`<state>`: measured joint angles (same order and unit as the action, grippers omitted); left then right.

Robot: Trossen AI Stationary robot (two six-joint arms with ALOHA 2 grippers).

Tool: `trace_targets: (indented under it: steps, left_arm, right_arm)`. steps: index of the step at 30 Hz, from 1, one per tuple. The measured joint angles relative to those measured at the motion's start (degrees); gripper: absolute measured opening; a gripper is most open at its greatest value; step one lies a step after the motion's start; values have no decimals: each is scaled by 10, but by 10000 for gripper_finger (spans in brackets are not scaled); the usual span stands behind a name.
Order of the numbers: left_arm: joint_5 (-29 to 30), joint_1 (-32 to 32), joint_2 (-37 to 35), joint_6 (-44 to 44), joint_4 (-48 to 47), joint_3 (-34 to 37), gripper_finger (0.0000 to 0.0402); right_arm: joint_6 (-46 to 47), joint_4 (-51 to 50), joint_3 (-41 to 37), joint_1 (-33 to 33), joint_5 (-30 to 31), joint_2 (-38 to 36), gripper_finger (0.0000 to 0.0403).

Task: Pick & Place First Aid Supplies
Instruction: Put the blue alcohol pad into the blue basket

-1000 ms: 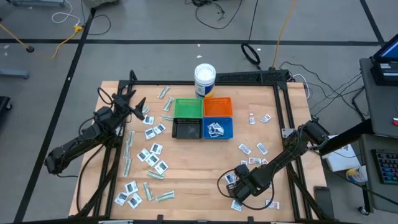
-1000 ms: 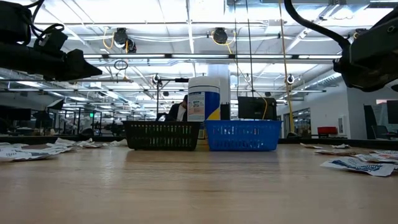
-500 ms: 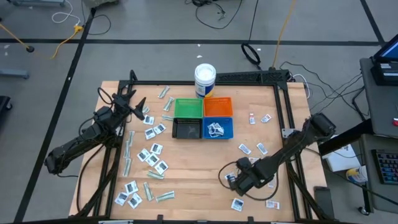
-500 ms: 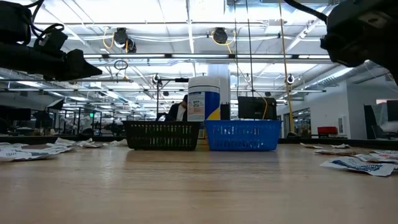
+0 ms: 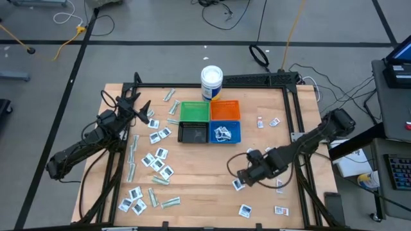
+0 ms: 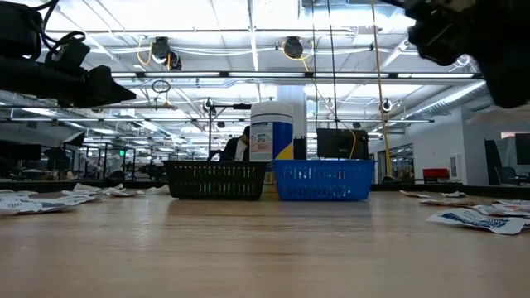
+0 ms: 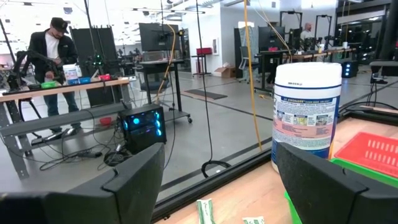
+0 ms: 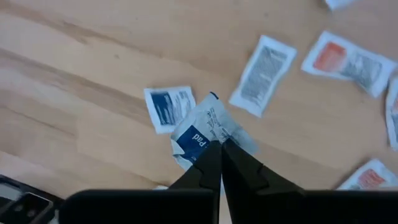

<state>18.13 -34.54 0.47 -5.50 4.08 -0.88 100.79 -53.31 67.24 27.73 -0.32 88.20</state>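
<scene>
A crumpled white sachet with blue "Pad" print (image 8: 208, 134) hangs pinched between the pressed-together fingertips of the right gripper (image 8: 219, 149), above the bare wood of the table (image 5: 199, 173). Seen from above, this gripper (image 5: 243, 176) sits toward 4 o'clock of the table's middle. Beneath it lie a small blue-print sachet (image 8: 170, 107), a dark-print sachet (image 8: 263, 74) and a red-print sachet (image 8: 348, 62). At 12 o'clock stand four square bins: green (image 5: 194, 111), orange (image 5: 225, 110), black (image 5: 192, 133) and blue (image 5: 225, 133), the blue one holding packets. A white cylindrical tub (image 5: 212, 82) stands behind them. The left gripper (image 5: 140, 112), fingers spread and empty, hovers toward 10 o'clock over scattered sachets and pale-green strips (image 5: 132, 168).
</scene>
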Motion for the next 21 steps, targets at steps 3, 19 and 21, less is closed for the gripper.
trace_targets:
  steps: [3,19,21]
  left_arm:
    - [0,0,0,0,0,0,308]
    - [0,0,0,0,0,0,308]
    - [0,0,0,0,0,0,308]
  right_arm:
    - [-50,-1,0,-46,0,0,0]
    - [-299,-2,0,-324,2,0,0]
    - [-311,-2,0,-347,2,0,0]
